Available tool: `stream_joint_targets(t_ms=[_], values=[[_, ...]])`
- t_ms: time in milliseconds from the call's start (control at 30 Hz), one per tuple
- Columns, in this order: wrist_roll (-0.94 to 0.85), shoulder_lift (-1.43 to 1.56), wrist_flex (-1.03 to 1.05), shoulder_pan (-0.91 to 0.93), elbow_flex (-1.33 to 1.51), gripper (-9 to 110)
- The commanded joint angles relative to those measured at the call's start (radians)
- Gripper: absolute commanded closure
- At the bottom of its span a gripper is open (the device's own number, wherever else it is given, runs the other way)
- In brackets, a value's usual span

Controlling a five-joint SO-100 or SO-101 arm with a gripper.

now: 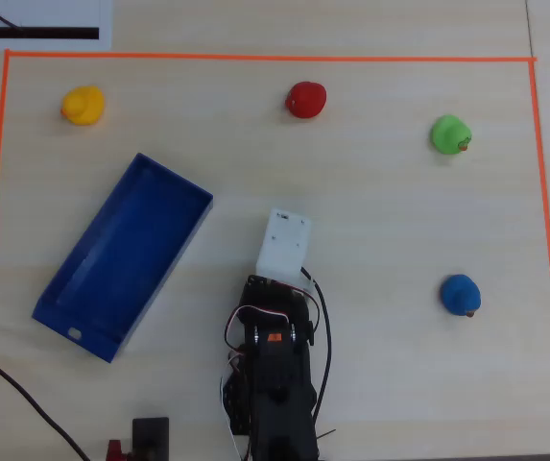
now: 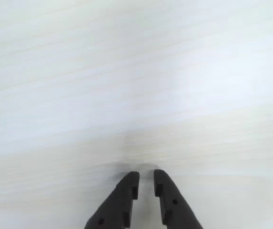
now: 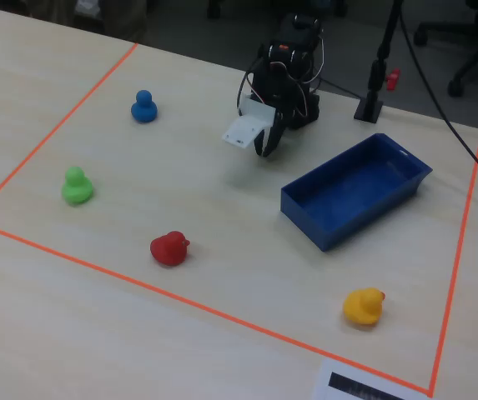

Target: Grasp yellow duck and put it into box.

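Note:
The yellow duck (image 1: 83, 105) stands alone near the top left corner of the taped area in the overhead view, and at the near right in the fixed view (image 3: 364, 306). The box (image 1: 121, 254) is a long blue tray lying at a slant and empty; in the fixed view the box (image 3: 355, 187) sits between the arm and the duck. My gripper (image 2: 146, 174) hangs just above bare table, jaws almost together with nothing between them. In the fixed view the gripper (image 3: 265, 150) is next to the box's far left end, well away from the duck.
A red duck (image 1: 305, 99), a green duck (image 1: 450, 134) and a blue duck (image 1: 460, 294) stand apart on the table. Orange tape (image 1: 255, 58) frames the work area. A black stand (image 3: 372, 104) and cables sit beside the arm base (image 1: 275, 384).

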Motion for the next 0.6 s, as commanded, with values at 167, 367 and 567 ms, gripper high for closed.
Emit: stream_joint_targets(t_ms=[167, 367, 567], values=[[-0.014, 0.0, 0.026, 0.005, -0.006, 101], [-0.005, 0.0, 0.025, 0.005, -0.006, 101], [-0.003, 0.0, 0.025, 0.005, -0.006, 101]])
